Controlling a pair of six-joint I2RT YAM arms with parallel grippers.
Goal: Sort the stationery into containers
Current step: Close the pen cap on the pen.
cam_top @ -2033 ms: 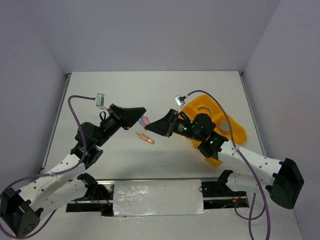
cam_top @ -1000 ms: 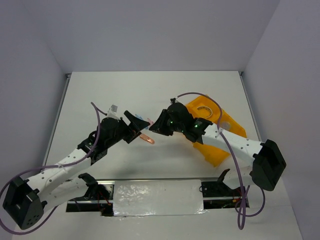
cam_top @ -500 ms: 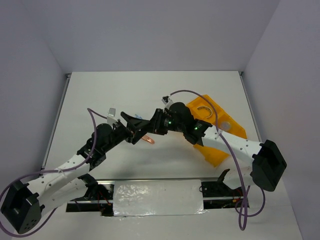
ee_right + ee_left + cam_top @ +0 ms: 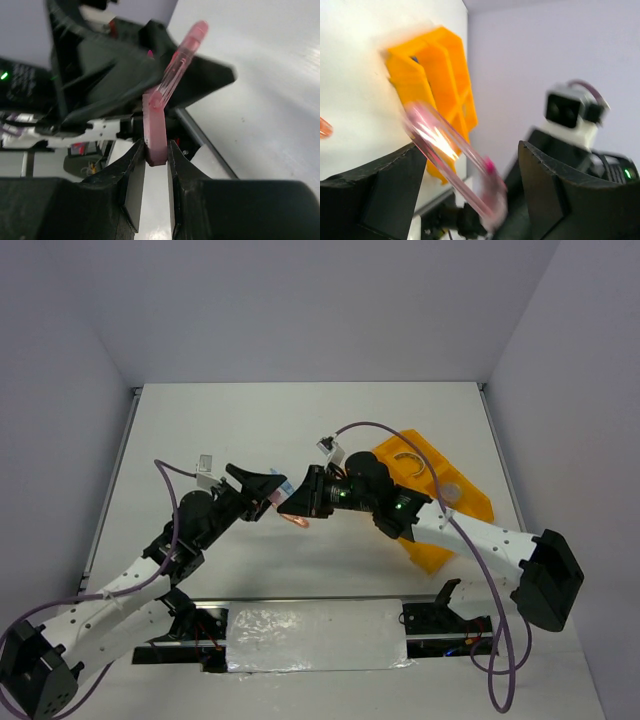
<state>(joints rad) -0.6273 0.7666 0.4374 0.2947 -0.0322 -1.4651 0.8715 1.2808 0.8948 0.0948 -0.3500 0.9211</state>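
A: What is lying around the end effectors, and is anything being blocked?

B: The orange-yellow tray [image 4: 470, 502] is lying at the right of the worktop [image 4: 220, 430], and its middle is being covered by the right arm. A tan tape ring [image 4: 405, 461] is lying in its upper compartment. A second salmon-pink pen [image 4: 293, 517] is lying on the worktop just below the two end effectors.

A: And where is the salmon-pink pen [image 4: 172, 70] being held?

B: It is being clamped at one end by the right end effector [image 4: 156, 150], above the worktop at mid-frame, left of the tray. It is being flanked by the left end effector [image 4: 470, 150], whose fingers [image 4: 395, 175] are being held wide apart. Contact cannot be told through the blur.
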